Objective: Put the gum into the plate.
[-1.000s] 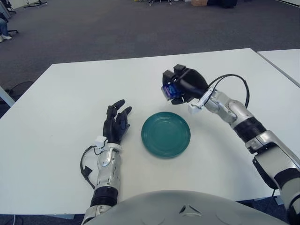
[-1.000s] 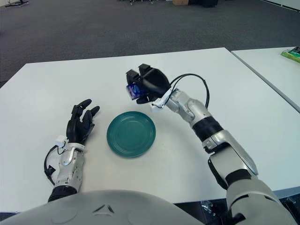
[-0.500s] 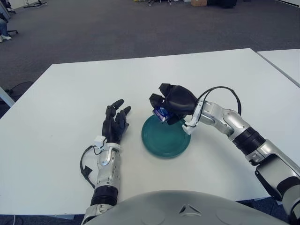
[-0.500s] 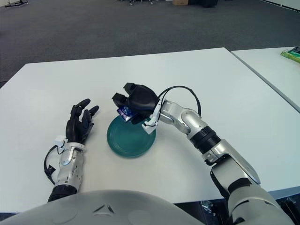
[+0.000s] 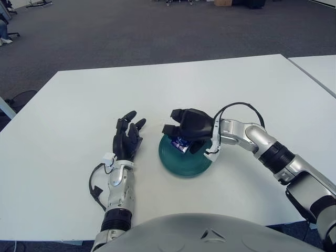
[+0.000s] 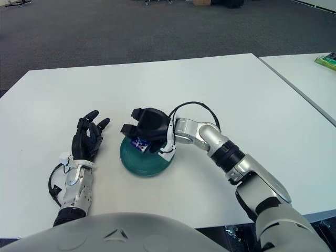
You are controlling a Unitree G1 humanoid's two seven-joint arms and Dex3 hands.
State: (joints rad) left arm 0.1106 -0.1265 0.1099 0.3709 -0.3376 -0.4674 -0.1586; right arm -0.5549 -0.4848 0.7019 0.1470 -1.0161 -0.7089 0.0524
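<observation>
A dark green plate [image 5: 186,164] lies on the white table [image 5: 79,105] just in front of me. My right hand [image 5: 185,135] hovers low over the plate's far part, palm down, fingers curled around a small blue pack of gum [image 5: 181,143]. The gum hangs just above or at the plate's surface; I cannot tell whether it touches. My left hand [image 5: 127,138] shows to the left of the plate with its black fingers spread and nothing in them.
A second white table [image 6: 310,79] stands to the right across a narrow gap, with a green object [image 6: 326,60] at its far edge. Grey carpet lies beyond the table.
My right hand has carried the gum from up behind the plate down and left onto the plate's area. The left hand has stayed in place.
</observation>
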